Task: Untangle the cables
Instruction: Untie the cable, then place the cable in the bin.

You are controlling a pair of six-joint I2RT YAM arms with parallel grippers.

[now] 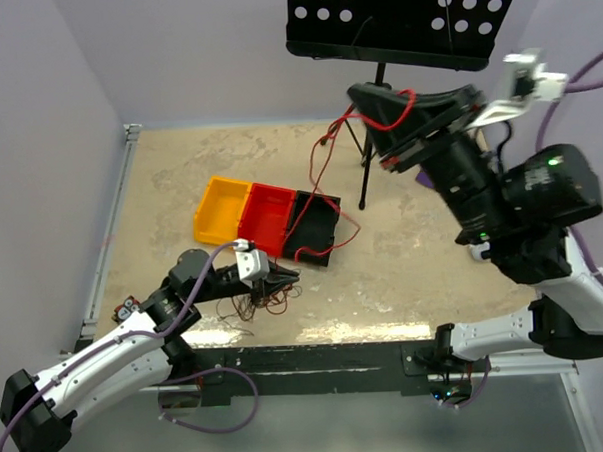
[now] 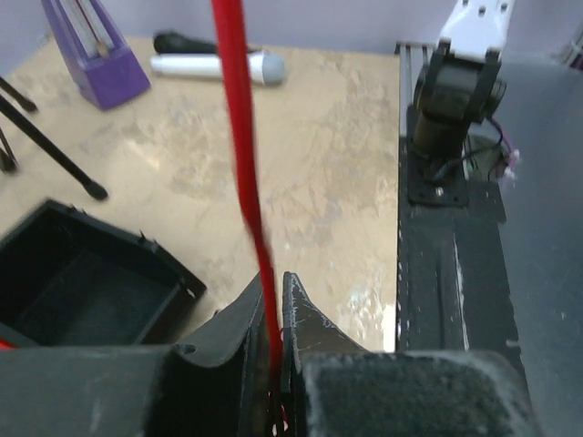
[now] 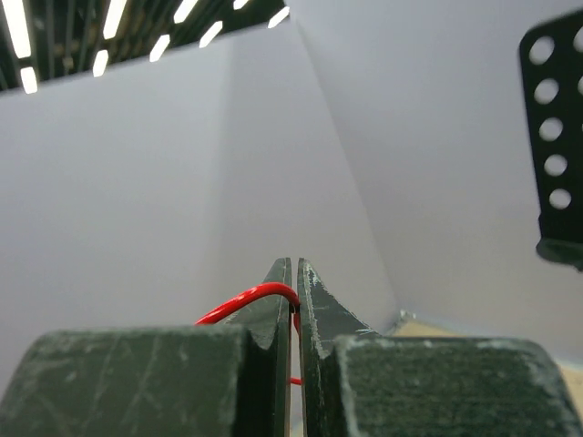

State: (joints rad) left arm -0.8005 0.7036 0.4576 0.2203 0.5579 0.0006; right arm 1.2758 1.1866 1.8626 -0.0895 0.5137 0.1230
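My right gripper [image 1: 364, 95] is raised high over the table just right of centre and is shut on a red cable [image 1: 322, 163]; the wrist view shows the cable [image 3: 239, 301] pinched between the closed fingers. That cable hangs down and passes over the black bin [image 1: 326, 207]. My left gripper [image 1: 281, 279] is low near the front edge, above a tangle of red and dark cables [image 1: 253, 304]. It is shut on a red cable [image 2: 244, 173] that runs up and away from the fingers.
An orange bin [image 1: 224, 209], a red bin [image 1: 266, 216] and the black bin stand in a row mid-table. A black music stand [image 1: 402, 16] with tripod legs [image 1: 364, 168] stands at the back. A purple holder [image 2: 96, 50] and a white microphone [image 2: 219, 66] lie to the right.
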